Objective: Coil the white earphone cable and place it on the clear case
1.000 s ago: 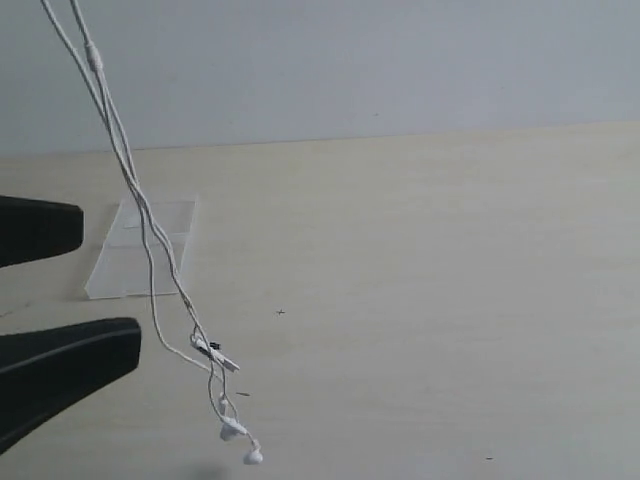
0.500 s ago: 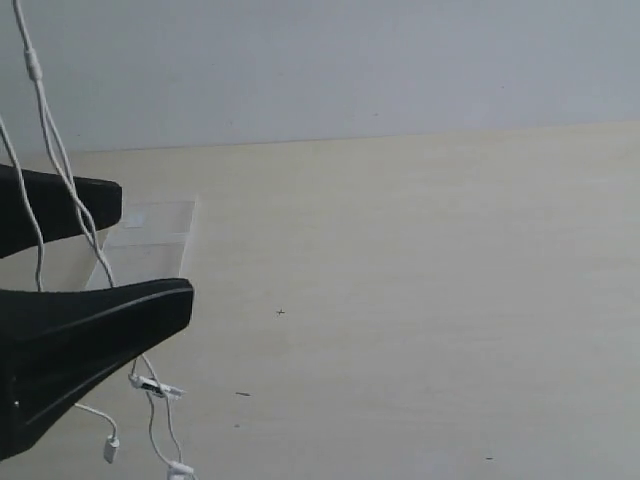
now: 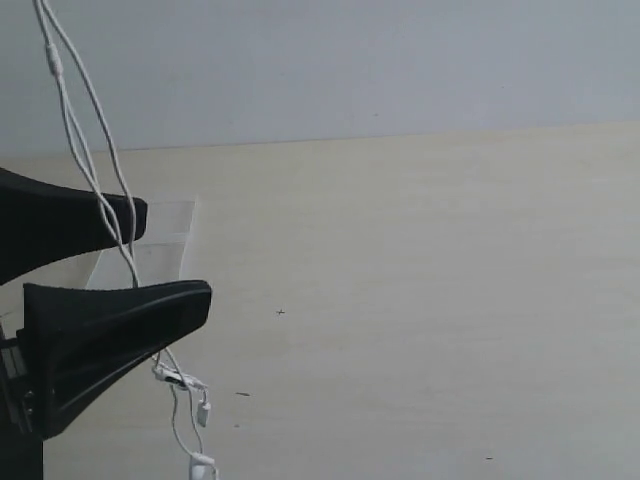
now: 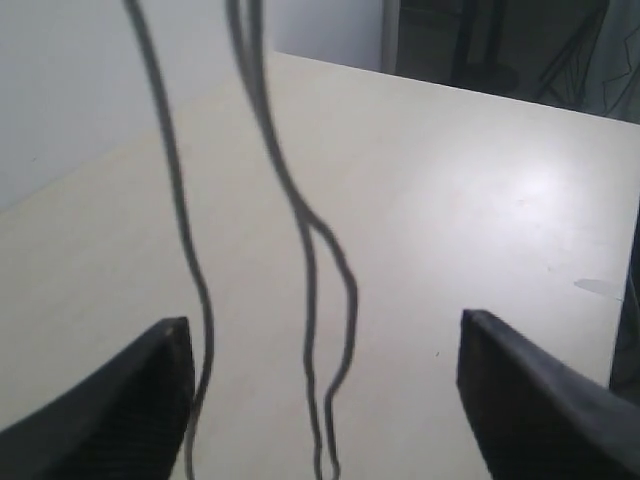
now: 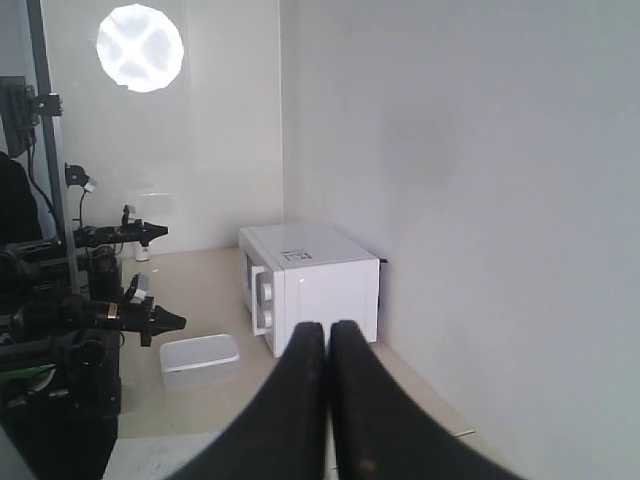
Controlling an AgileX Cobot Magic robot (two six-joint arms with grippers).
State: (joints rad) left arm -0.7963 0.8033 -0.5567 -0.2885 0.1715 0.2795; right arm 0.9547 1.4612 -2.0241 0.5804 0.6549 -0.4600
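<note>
The white earphone cable (image 3: 175, 378) hangs from above the exterior view's top edge. Its strands drop between the two black fingers of my left gripper (image 3: 172, 255), which stands wide open around them. Two earbuds (image 3: 203, 462) dangle below the lower finger, near the table. In the left wrist view the cable (image 4: 309, 290) shows as dark strands between the spread jaws of that gripper (image 4: 325, 335), one strand close against a finger. The clear case (image 3: 165, 238) lies flat on the table behind the fingers, partly hidden. My right gripper (image 5: 328, 328) is shut and faces a wall; no cable shows at its tips.
The pale wooden table (image 3: 420, 300) runs to a white wall at the back. The right wrist view shows a white microwave (image 5: 310, 280), a translucent plastic tub (image 5: 200, 360) and dark equipment (image 5: 60, 320) on a bench.
My open left gripper has pushed rightward into the exterior view until its fingers straddle the hanging cable. The cable and earbuds swung left, then slightly back right.
</note>
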